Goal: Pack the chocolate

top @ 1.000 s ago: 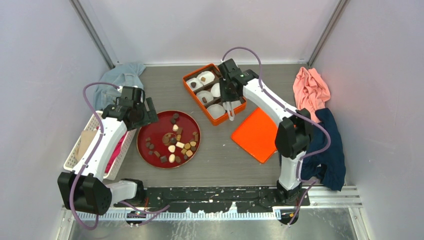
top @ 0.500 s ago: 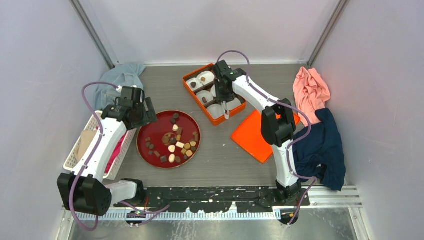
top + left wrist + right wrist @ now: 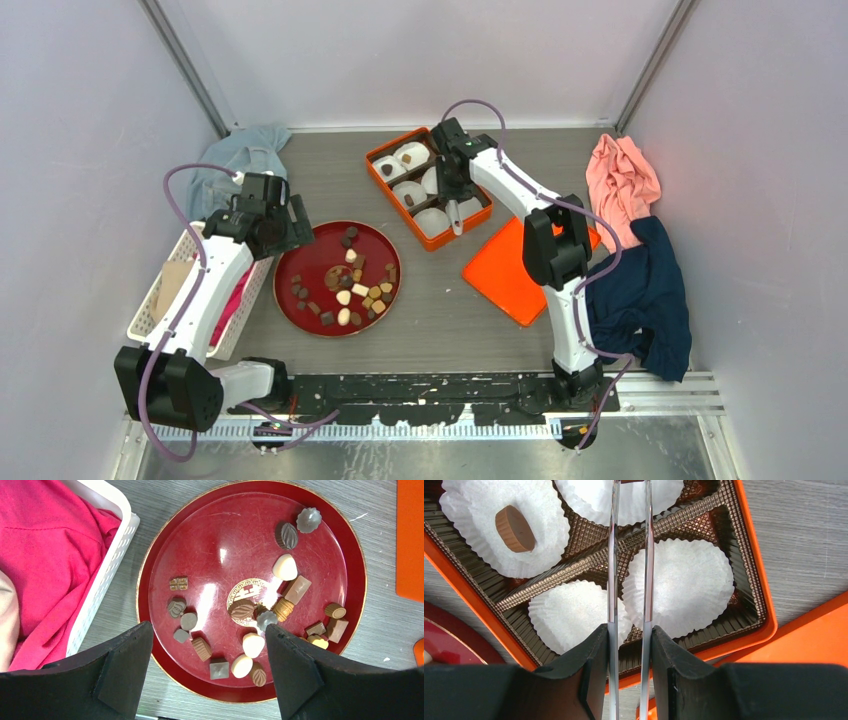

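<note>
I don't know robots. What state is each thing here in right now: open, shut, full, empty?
left gripper: open, empty, above the red plate.
right gripper: shut on clear tongs.
orange box: open, lid flat beside it.
red plate: strewn with loose chocolates.
paper cups: two near ones empty, one holds a round chocolate.
basket: holds pink cloth.

Robot test cell, laboratory type. Plain pale walls (image 3: 420, 50) and metal corner posts (image 3: 185, 65) enclose a grey table (image 3: 440, 320) on 3 sides; 2 arms (image 3: 205, 290) bolted to a rail (image 3: 430, 385) at its near edge.
</note>
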